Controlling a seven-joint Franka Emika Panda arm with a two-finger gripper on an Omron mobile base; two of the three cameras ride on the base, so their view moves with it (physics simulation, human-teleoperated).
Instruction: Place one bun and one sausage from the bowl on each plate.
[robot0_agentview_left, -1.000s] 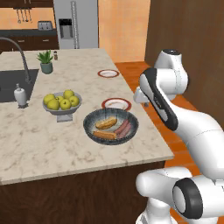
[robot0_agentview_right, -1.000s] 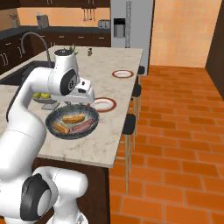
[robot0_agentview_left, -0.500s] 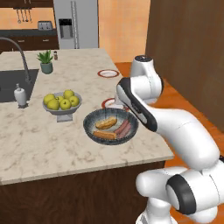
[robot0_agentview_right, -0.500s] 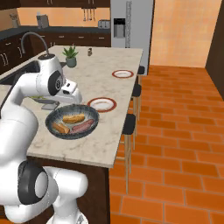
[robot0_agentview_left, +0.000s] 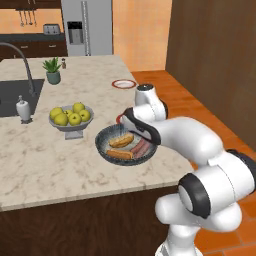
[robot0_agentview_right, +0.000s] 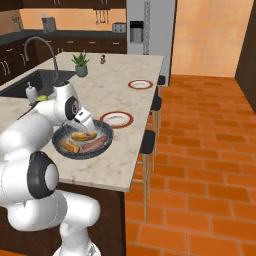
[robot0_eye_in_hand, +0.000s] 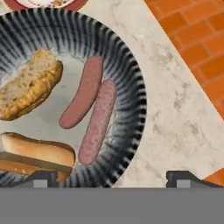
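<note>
The wide dark bowl (robot0_agentview_left: 106, 136) (robot0_agentview_right: 105, 131) (robot0_eye_in_hand: 131, 78) sits near the counter's front edge. It holds two buns (robot0_eye_in_hand: 28, 85) (robot0_eye_in_hand: 37, 153) and two pink sausages (robot0_eye_in_hand: 83, 94) (robot0_eye_in_hand: 98, 120) lying side by side. My gripper (robot0_eye_in_hand: 113, 180) (robot0_agentview_right: 86, 129) hovers open just above the bowl, over its rim next to the sausages, with nothing between its fingers. The near plate (robot0_agentview_right: 116, 119) (robot0_eye_in_hand: 74, 5) lies just beyond the bowl and looks bare. My arm mostly hides this plate (robot0_agentview_left: 118, 119) in the left base view. The far plate (robot0_agentview_left: 123, 83) (robot0_agentview_right: 140, 84) is further back on the counter.
A pedestal bowl of apples (robot0_agentview_left: 70, 117) stands left of the dark bowl. A soap bottle (robot0_agentview_left: 23, 109), the sink (robot0_agentview_left: 15, 97) and a potted plant (robot0_agentview_left: 52, 70) lie further left and back. Bar stools (robot0_agentview_right: 147, 142) line the counter's right edge above the brick floor.
My arm has swung left from beside the near plate to over the bowl. The jaws went from shut to open.
</note>
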